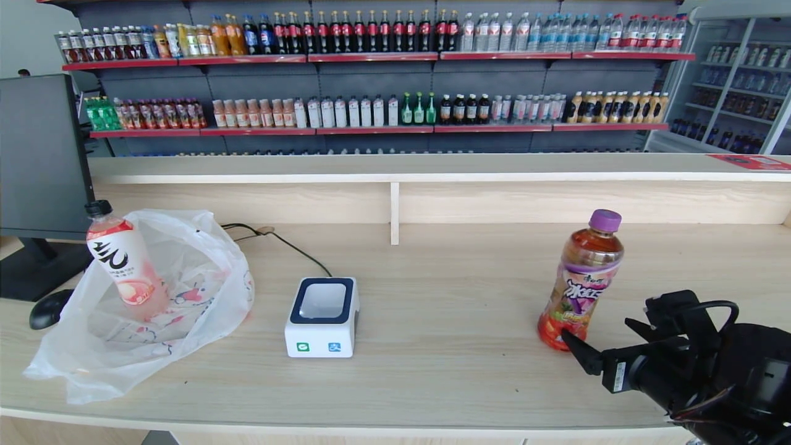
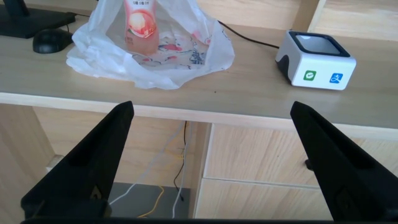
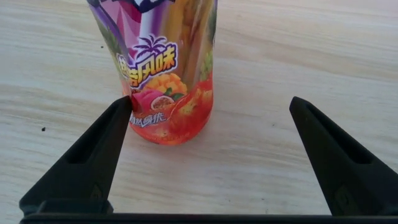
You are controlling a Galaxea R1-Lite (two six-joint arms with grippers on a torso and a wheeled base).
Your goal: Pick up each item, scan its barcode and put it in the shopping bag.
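A juice bottle point(image 1: 581, 281) with a purple cap stands upright on the wooden counter point(image 1: 445, 371), at the right. My right gripper point(image 1: 609, 343) is open just in front of its base; in the right wrist view the bottle point(image 3: 168, 81) stands close to one finger of the right gripper point(image 3: 211, 106), not gripped. At the left, a pink drink bottle point(image 1: 123, 259) stands inside the translucent shopping bag point(image 1: 210, 259). The white barcode scanner point(image 1: 322, 315) sits in the middle. My left gripper point(image 2: 211, 118) is open and empty, in front of the counter's front edge, facing the bag point(image 2: 186, 62) and scanner point(image 2: 314, 59).
A dark monitor point(image 1: 37, 161) and a black mouse point(image 1: 49, 308) sit at the far left behind the bag. The scanner's cable point(image 1: 290, 244) runs back along the counter. A raised ledge point(image 1: 432, 167) bounds the back, with drink shelves beyond.
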